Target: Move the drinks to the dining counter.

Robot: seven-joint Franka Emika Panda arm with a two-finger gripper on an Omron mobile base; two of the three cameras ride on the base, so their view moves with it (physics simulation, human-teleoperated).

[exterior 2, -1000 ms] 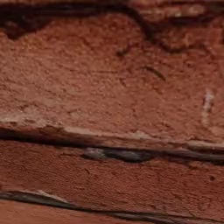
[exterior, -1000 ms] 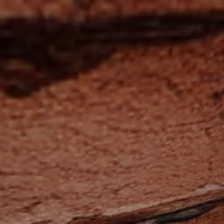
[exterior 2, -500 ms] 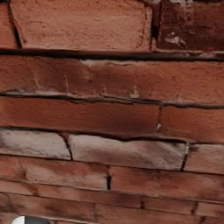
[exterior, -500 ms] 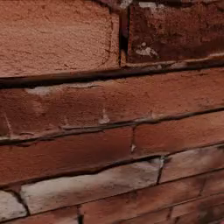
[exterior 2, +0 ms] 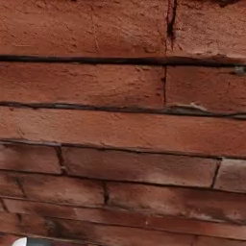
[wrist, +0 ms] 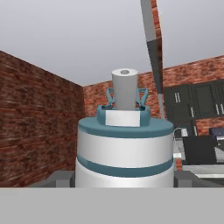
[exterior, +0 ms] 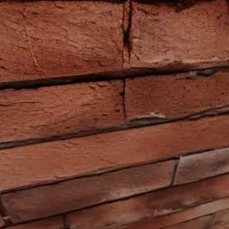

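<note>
Brick wall (exterior: pixel 114 112); no legible writing.

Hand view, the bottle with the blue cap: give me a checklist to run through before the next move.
1. Bottle sits between the fingers: ok.
2. Fingers closed against both of its sides: ok, as far as the hand view shows.
3. Bottle upright: ok.
4. Way ahead free for the base: not ok, both base views face a brick wall from close up.
5. Dining counter located: cannot tell.
</note>
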